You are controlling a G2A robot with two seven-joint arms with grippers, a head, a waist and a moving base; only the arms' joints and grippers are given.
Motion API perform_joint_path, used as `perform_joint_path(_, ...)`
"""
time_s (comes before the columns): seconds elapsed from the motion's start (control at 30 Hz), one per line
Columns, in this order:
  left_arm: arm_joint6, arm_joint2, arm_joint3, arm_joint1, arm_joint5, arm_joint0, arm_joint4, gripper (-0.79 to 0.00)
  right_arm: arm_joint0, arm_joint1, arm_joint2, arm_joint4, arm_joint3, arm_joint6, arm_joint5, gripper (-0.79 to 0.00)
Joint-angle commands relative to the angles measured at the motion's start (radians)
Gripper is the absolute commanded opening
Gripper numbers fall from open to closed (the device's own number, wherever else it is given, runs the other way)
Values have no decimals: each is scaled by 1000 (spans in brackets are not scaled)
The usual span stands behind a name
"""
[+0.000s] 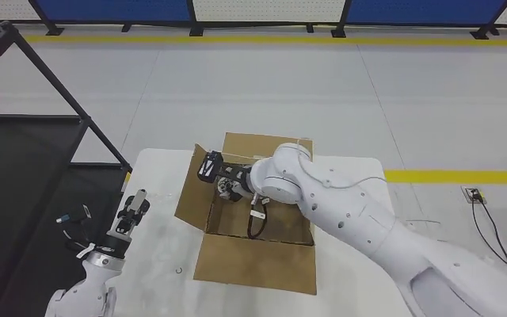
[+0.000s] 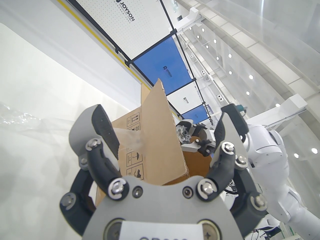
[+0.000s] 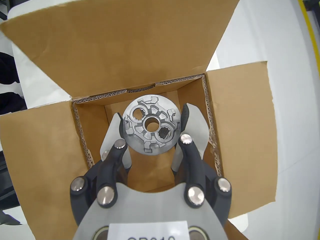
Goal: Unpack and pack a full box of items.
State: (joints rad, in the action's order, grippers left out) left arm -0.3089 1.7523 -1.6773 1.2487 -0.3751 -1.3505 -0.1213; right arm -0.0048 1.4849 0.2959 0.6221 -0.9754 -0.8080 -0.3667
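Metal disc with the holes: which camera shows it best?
The right wrist view: the metal disc faces it, held in the right gripper over the box. The top view shows it tiny beside the arm; the left wrist view, far off behind a flap.

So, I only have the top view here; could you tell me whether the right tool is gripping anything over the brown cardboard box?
Observer: Yes, the right tool is shut on a round grey metal disc with a centre hole.
Operator: Thank you; how is it held?
Observer: Its fingers pinch the disc's rim from opposite sides, above the open brown cardboard box.
Operator: And the left tool, please?
Observer: The left tool is open, holding nothing.
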Motion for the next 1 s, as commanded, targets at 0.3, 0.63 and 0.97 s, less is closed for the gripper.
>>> perform_joint_path(0.3,0,0,0,0,0,0,0,0,-5,216,-81,-24,410,30,-12,-785)
perform_joint_path(0.63,0,0,0,0,0,0,0,0,-27,321,-89,3,623,58,-6,-785)
perform_joint_path(0.97,0,0,0,0,0,0,0,0,-34,367,-68,2,729,88,-28,-332)
